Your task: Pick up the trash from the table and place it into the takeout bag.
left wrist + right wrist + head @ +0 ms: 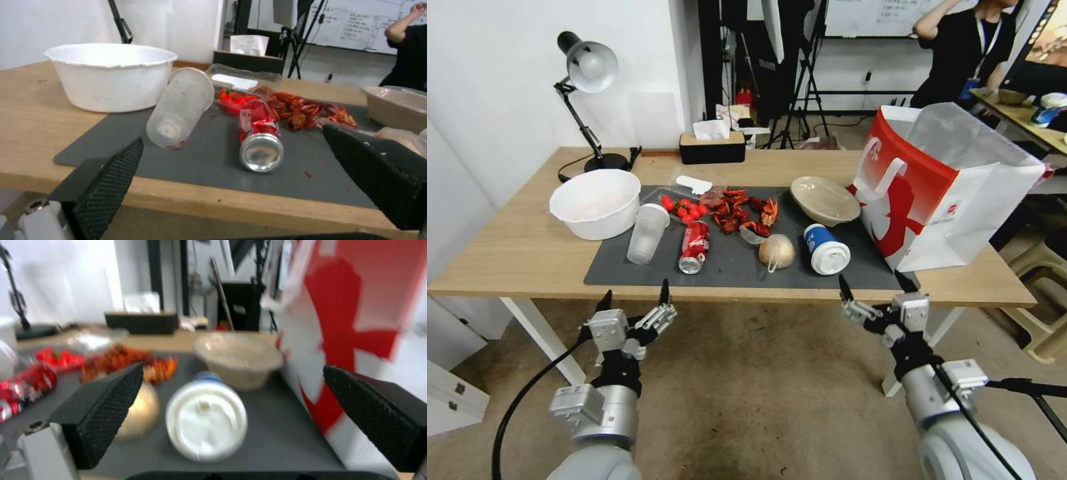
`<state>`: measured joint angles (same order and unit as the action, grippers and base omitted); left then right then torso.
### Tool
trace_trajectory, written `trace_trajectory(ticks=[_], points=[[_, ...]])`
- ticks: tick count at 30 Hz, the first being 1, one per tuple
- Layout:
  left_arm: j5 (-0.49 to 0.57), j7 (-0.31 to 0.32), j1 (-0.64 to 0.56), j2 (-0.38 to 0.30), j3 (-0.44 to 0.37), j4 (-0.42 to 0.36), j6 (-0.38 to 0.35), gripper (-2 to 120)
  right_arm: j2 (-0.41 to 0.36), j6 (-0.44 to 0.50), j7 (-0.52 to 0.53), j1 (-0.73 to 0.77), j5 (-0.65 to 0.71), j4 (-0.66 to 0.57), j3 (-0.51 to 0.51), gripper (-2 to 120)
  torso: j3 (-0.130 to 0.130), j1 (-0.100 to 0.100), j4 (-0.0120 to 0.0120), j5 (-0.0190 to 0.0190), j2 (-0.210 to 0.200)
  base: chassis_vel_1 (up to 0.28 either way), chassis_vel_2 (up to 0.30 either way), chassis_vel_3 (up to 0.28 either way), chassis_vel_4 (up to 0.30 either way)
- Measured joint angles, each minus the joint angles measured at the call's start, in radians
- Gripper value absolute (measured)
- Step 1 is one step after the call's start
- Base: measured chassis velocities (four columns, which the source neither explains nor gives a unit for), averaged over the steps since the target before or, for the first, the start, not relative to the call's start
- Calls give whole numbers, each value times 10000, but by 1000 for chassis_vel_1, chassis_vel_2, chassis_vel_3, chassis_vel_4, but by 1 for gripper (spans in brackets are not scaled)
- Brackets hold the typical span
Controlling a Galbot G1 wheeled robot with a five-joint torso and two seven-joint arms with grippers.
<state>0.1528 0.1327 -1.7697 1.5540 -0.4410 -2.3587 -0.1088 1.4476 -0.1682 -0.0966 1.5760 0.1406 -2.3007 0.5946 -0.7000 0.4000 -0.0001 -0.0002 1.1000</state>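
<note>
Here both sets of jaws stand apart and empty: the left gripper (634, 297) hangs off the table's (507, 260) near edge before the crushed red soda can (694, 247), the right gripper (876, 285) before the blue cup with white lid (826, 249), the takeout bag (940, 193) just right.

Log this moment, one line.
left gripper: open, off table edge | right gripper: open, facing blue cup | takeout bag: upright
</note>
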Motion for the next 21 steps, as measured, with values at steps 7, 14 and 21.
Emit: trace_trajectory(ticks=[7, 14, 21], points=[[54, 1, -31, -10, -241, -35, 90, 100, -614, 416, -16, -1866, 646, 1753, -503, 100, 0, -1, 3, 5, -1, 0, 0, 0, 0], [69, 0, -65, 15, -336, 19, 153, 100, -1215, 153, 427, -3428, 778, 3008, -1038, 100, -1, 0, 1, 1, -1, 0, 0, 0, 0], [136, 5, -18, 28, -403, 190, 237, 100, -1447, -1873, 1077, -4293, 1018, 3324, -1816, 100, 0, 0, 2, 1, -1, 0, 0, 0, 0]])
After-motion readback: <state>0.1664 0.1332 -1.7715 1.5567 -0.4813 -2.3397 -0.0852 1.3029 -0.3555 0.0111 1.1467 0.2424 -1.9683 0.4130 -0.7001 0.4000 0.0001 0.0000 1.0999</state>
